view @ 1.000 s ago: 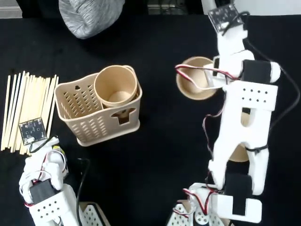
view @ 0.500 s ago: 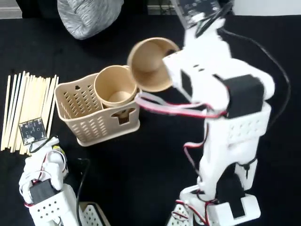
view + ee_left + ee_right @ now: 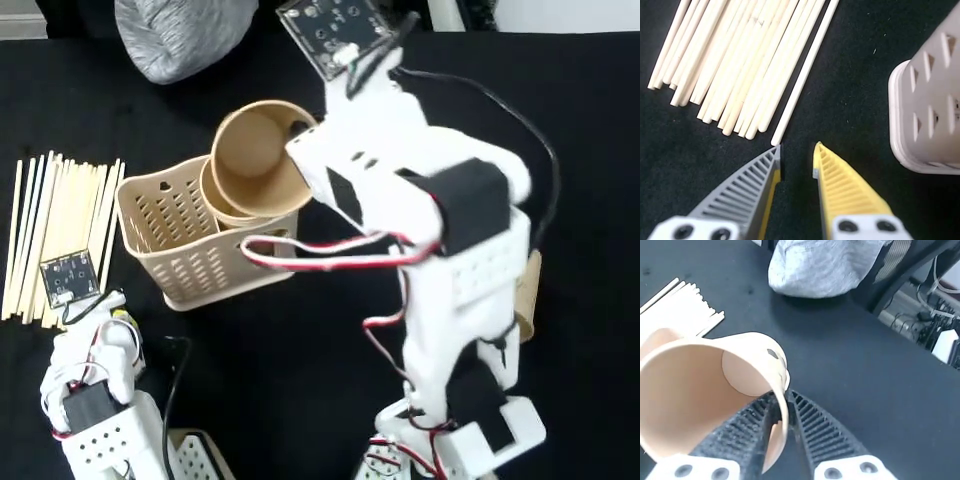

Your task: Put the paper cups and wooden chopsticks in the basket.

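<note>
A paper cup [image 3: 255, 160] hangs tilted, mouth towards the camera, over the far right part of the beige basket [image 3: 205, 262]. My right gripper [image 3: 785, 401] is shut on the rim of this cup [image 3: 705, 395]. Another paper cup [image 3: 211, 196] stands inside the basket, mostly hidden behind the held one. Wooden chopsticks [image 3: 60, 230] lie in a bundle left of the basket. My left gripper [image 3: 796, 147] is open just off the near ends of the chopsticks [image 3: 740, 65], with nothing between its fingers. The basket's wall [image 3: 930, 110] stands to one side of it.
A third paper cup [image 3: 526, 292] lies on its side at the right, partly behind the right arm. A grey cloth bag [image 3: 180, 35] sits at the table's far edge. The left arm [image 3: 90, 385] stands at the near left corner.
The right arm has swung left with the cup, from the far right of the table to above the basket. The left arm has not moved.
</note>
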Controlling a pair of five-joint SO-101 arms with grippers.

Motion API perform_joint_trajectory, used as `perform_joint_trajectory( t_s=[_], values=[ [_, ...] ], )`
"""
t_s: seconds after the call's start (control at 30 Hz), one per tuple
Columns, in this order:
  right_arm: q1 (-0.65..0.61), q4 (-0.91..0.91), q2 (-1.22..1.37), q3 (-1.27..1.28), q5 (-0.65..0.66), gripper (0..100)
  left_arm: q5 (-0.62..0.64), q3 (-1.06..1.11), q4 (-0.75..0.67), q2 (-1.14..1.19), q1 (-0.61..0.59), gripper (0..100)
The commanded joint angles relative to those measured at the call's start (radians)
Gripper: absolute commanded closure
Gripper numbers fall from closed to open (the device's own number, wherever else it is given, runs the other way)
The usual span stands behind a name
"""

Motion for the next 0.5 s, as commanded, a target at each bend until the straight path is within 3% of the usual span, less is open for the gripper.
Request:
perform_joint_trajectory(
  t_s=[0.0, 0.47],
  values=[
    [-0.012, 0.012, 0.051, -0.005, -0.005, 98.7, -0.008, 0.001, -0.020, -0.005, 0.007, 88],
    [-0.015, 0.034, 0.150, -0.004, -0.002, 98.1, -0.008, 0.001, -0.020, -0.005, 0.007, 88]
  ],
)
